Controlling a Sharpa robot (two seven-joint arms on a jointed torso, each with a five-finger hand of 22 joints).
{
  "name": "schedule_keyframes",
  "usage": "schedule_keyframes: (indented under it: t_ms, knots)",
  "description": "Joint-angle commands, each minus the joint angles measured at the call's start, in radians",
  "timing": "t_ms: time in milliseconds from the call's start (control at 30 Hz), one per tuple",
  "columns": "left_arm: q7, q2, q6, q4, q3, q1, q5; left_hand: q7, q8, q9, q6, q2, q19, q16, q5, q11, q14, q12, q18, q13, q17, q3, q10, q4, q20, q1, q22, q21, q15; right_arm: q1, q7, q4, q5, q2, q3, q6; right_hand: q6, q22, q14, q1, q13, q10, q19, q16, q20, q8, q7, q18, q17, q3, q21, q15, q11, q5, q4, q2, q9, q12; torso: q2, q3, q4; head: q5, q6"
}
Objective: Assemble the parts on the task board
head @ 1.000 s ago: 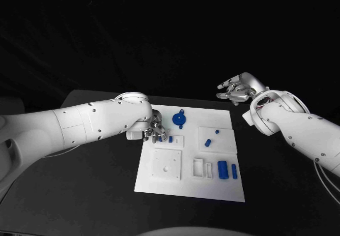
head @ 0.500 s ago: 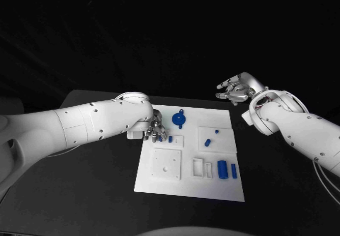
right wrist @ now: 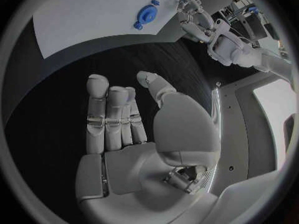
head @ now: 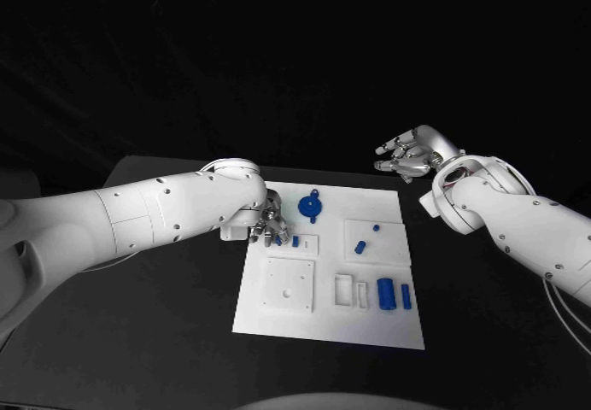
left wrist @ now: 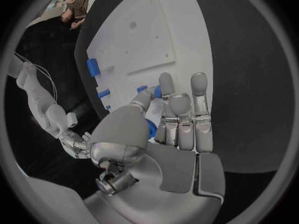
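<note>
1. The black surface (head: pixel 148 342) carries the flat white task board (head: pixel 332 320) at its middle; the head view takes in the whole board, while the left wrist view catches most of it.
2. The left hand (head: pixel 265 226) hangs over the board's left edge near the far end. From above I cannot tell what its fingers do; the left wrist view shows them pinching a small blue part (left wrist: pixel 151 128) between thumb and fingers.
3. The right hand (head: pixel 412 158) is raised off the board past its far right corner, holding nothing; the right wrist view shows its fingers (right wrist: pixel 99 114) close together and the thumb apart.
4. A round blue disc with small tabs (head: pixel 312 206) lies near the far edge.
5. A blue cylinder (head: pixel 387 294) and a slimmer blue bar (head: pixel 406 296) lie side by side near the right edge.
6. A small blue peg (head: pixel 361 248) sits on a raised white square (head: pixel 376 235).
</note>
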Motion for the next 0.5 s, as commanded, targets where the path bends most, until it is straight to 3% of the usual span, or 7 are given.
schedule_keyframes:
  t_ms: [33,433,500]
  knots:
    - [-0.012,0.001,0.049,0.006,-0.015,-0.027,0.001,-0.022,-0.007,-0.001,0.009,0.007,0.000,0.004,-0.005,0.001,0.002,0.005,0.000,0.002,0.001,0.004,0.001,-0.001,-0.001,0.018,0.017,0.002,-0.002,0.000,0.008,0.001,0.000,0.000,0.001,0.016,-0.006,0.000,-0.008,-0.011,-0.001,-0.007,0.043,-0.003,0.006,-0.007,0.003,0.020,-0.001,0.005,-0.005,-0.002,0.001,0.003,-0.001,-0.001,-0.001,-0.004,0.000,-0.0003,0.0005,-0.001,-0.001]
    - [-0.010,-0.001,0.056,0.009,-0.015,-0.027,0.001,-0.022,-0.008,-0.002,0.014,0.008,-0.001,0.004,-0.005,0.001,0.002,0.005,0.000,0.001,0.001,0.004,0.002,-0.001,-0.001,0.025,0.017,0.002,-0.002,0.000,0.009,0.001,0.002,0.001,0.001,0.018,-0.007,0.001,-0.008,-0.015,-0.002,-0.008,0.043,-0.004,0.006,-0.007,0.003,0.020,-0.001,0.003,-0.007,-0.002,0.001,0.005,-0.001,-0.001,-0.001,-0.003,0.000,-0.0002,-0.0004,0.002,0.001]
    - [-0.008,-0.001,0.051,0.009,-0.015,-0.027,0.001,-0.023,-0.003,0.003,0.017,0.010,-0.001,0.007,0.010,0.001,0.003,0.006,0.000,0.002,0.003,0.010,0.005,-0.007,-0.001,0.028,0.018,0.003,-0.003,0.000,0.009,0.001,0.003,0.001,0.001,0.019,-0.007,0.001,-0.008,-0.015,-0.002,-0.008,0.043,-0.004,0.006,-0.007,0.003,0.020,-0.001,0.003,-0.007,-0.002,0.001,0.005,-0.001,-0.001,-0.001,-0.003,0.000,-0.0001,-0.0008,0.003,0.001]
